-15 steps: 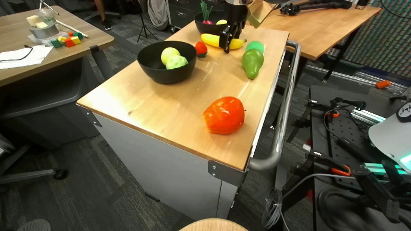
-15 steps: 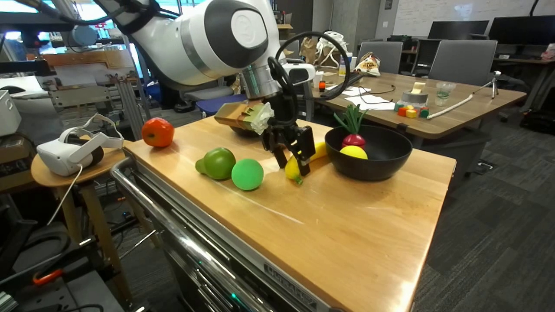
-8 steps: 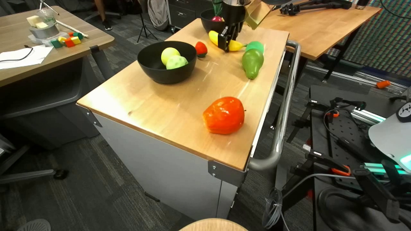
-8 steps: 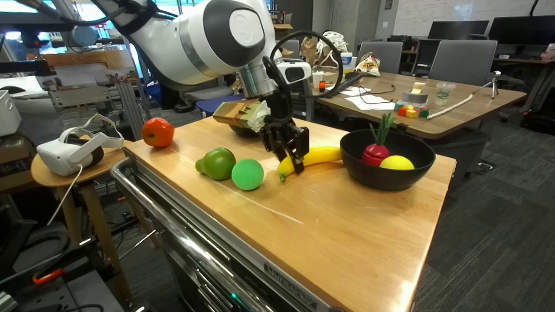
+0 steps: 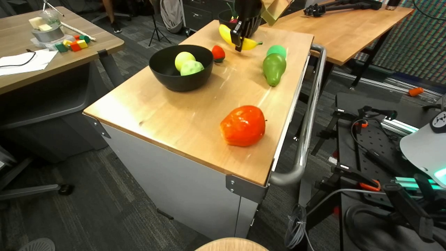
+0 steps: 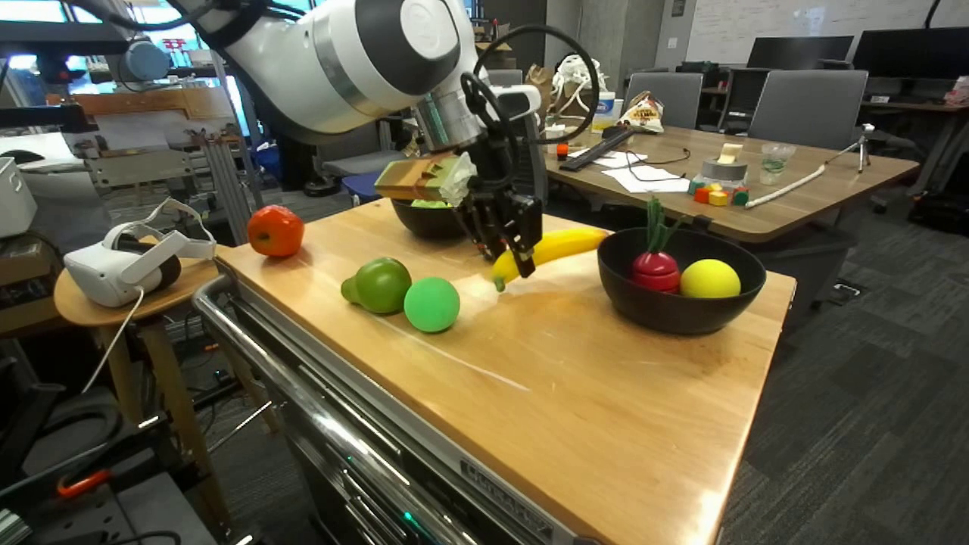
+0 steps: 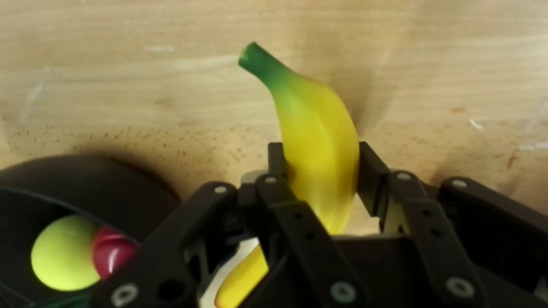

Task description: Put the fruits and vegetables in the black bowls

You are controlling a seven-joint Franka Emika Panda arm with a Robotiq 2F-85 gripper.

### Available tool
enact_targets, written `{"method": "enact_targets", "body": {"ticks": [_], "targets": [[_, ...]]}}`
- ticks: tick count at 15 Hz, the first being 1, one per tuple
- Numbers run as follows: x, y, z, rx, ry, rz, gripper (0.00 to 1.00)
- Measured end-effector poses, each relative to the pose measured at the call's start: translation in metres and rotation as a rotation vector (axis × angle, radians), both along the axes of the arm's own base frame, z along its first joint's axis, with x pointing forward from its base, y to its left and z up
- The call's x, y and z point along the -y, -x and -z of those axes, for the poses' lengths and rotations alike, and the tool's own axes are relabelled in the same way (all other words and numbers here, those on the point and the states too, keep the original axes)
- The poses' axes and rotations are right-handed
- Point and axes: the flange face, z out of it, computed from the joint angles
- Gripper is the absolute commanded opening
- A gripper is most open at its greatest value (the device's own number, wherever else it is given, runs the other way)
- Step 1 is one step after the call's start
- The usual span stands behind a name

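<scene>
My gripper is shut on a yellow banana around its middle. In an exterior view the banana hangs slightly above the table, tilted, its far end beside a black bowl. That bowl holds a red radish with green leaves and a yellow ball-like fruit. Another black bowl holds a yellow-green fruit and a pale green one. On the table lie a red-orange fruit, a green pear-shaped fruit, a green ball and a small red fruit.
A chrome rail runs along one edge of the wooden table. A stool with a white headset stands close to the table. Another desk with colored blocks stands apart.
The banana has risen off the table in my gripper. Earlier, the bowl with the radish slid rightward and turned in an exterior view; its contents shifted. The other loose fruits stayed put.
</scene>
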Motion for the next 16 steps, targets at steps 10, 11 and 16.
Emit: {"method": "enact_targets", "body": {"ticks": [10,11,16], "targets": [[-0.129,-0.028,-0.121,0.254,-0.051,-0.29,0.16],[-0.142,-0.028,-0.122,0.25,-0.079,-0.315,0.16],[-0.194,-0.038,-0.093,0.172,-0.254,-0.387,0.16]]}}
